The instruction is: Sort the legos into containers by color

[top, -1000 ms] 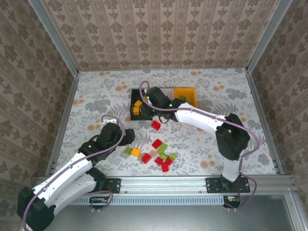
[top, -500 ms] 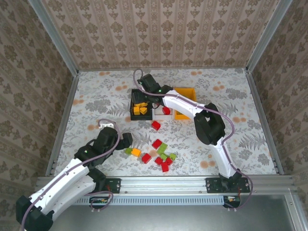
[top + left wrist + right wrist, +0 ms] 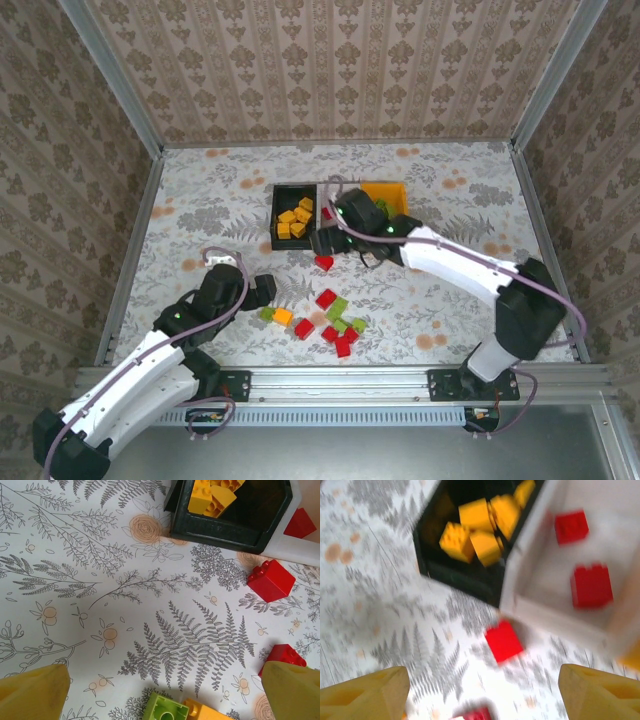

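Top external: right gripper (image 3: pixel 322 243) hovering just off black bin's (image 3: pixel 277 215) near corner, lone red lego (image 3: pixel 323 262) lying directly below it; left gripper (image 3: pixel 264 290) sitting farther from black bin, beside mixed pile (image 3: pixel 330 318). Right arm judged nearer

Left wrist: fingertips (image 3: pixel 35 692) standing wide, gripping nothing; red lego (image 3: pixel 271 580) showing near black bin's front wall, well off jaw centre

Right wrist: fingertips (image 3: pixel 367 690) standing wide, holding nothing; red lego (image 3: pixel 504 641) sitting just outside black bin's near corner, ahead of jaws, roughly centred; squarish, edges running diagonal to jaw line. White bin (image 3: pixel 545 570) adjoining black bin, holding reds

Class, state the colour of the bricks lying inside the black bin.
The bricks in the black bin are orange-yellow; right wrist view shows it best.
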{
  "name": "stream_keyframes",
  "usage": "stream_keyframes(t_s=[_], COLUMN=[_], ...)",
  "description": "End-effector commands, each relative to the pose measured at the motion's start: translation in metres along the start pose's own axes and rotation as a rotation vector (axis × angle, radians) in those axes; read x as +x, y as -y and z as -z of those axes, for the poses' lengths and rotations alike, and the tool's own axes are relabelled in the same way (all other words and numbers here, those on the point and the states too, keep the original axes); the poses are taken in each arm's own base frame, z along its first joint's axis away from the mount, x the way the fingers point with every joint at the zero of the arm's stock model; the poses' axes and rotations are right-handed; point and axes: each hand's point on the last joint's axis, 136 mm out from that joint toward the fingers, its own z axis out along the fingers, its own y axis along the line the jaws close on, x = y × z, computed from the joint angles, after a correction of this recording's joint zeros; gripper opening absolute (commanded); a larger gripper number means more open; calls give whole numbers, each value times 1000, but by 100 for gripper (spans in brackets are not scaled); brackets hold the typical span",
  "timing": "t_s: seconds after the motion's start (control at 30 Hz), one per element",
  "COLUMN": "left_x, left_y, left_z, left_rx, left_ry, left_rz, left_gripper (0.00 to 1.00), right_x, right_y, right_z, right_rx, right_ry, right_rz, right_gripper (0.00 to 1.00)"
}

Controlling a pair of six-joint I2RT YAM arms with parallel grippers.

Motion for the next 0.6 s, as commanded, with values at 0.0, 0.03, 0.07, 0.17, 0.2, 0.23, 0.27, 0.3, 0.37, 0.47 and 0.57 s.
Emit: stream_keyframes(t_s=[0.0,0.03,0.07,0.17,0.2,0.23,0.27,0.3,0.37,0.47,0.57], left_x=[-2,-2,-1,2,3,4,4,5,5,6,8], left_y=[-1,-2,-2,-3,-3,-3,-4,-3,-3,-4,-6], left_z=[-2,-4,-5,-8,-9,-10,-11,-12,-13,-14,-14], left_rx=[3,4,2,5,4,3,2,3,4,1,-4], left_ry=[20,19,18,8,6,2,0,-2,-5,-8,-13], left_rz=[32,35,36,45,47,47,50,52,53,53,60], left_gripper=[100,100,100,100,100,100,100,100,100,100,100], right_x=[70,88,107,143,152,162,170,177,186,194,202], right_y=[22,25,27,25,23,21,20,19,19,16,37], right_z=[7,11,12,24,25,25,23,21,16,10,2], right_rx=[68,73,74,50,40,33,24,19,25,32,150], right_ry=[-145,-172,-210,-258,-276,-289,-304,-320,-343,-357,-385], right_rz=[-9,-3,4,45,62,77,86,91,100,126,119], right_gripper=[80,80,80,79,79,78,76,74,71,70,65])
